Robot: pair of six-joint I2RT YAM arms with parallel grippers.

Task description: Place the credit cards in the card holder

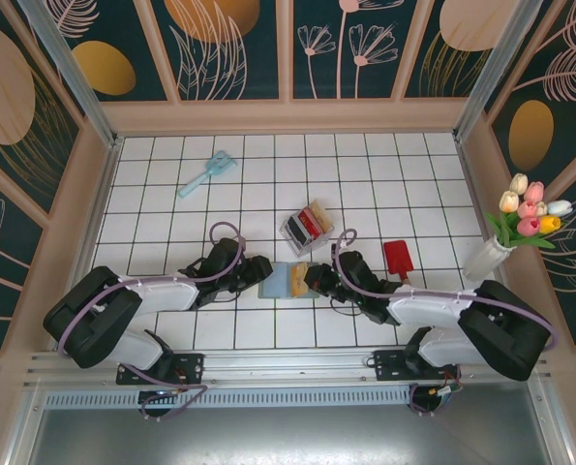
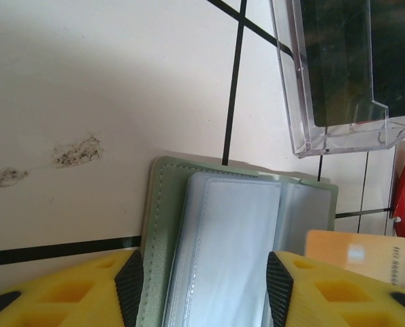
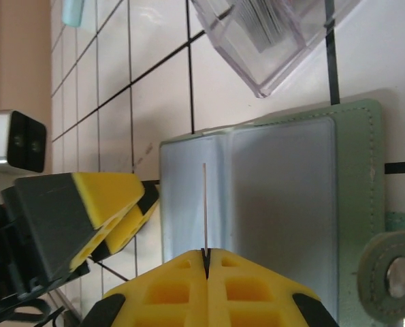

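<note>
The sage-green card holder (image 1: 271, 288) lies open on the tiles between my two grippers, its pale blue sleeves (image 3: 256, 204) facing up. My left gripper (image 2: 204, 264) is at its left edge with jaws apart, and a clear sleeve page (image 2: 222, 245) lies between the pads. My right gripper (image 3: 205, 251) is shut on a tan-orange credit card (image 2: 355, 253). In the right wrist view that card (image 3: 205, 204) is edge-on, standing over the left page. More credit cards stand in a clear plastic box (image 1: 307, 226). A small red shovel lies flat to the right.
The clear box (image 2: 338, 75) sits just beyond the holder. A light blue brush (image 1: 208, 173) lies at the back left. A white vase of tulips (image 1: 489, 257) stands by the right wall. The left gripper's yellow fingers (image 3: 114, 204) are close to my right gripper.
</note>
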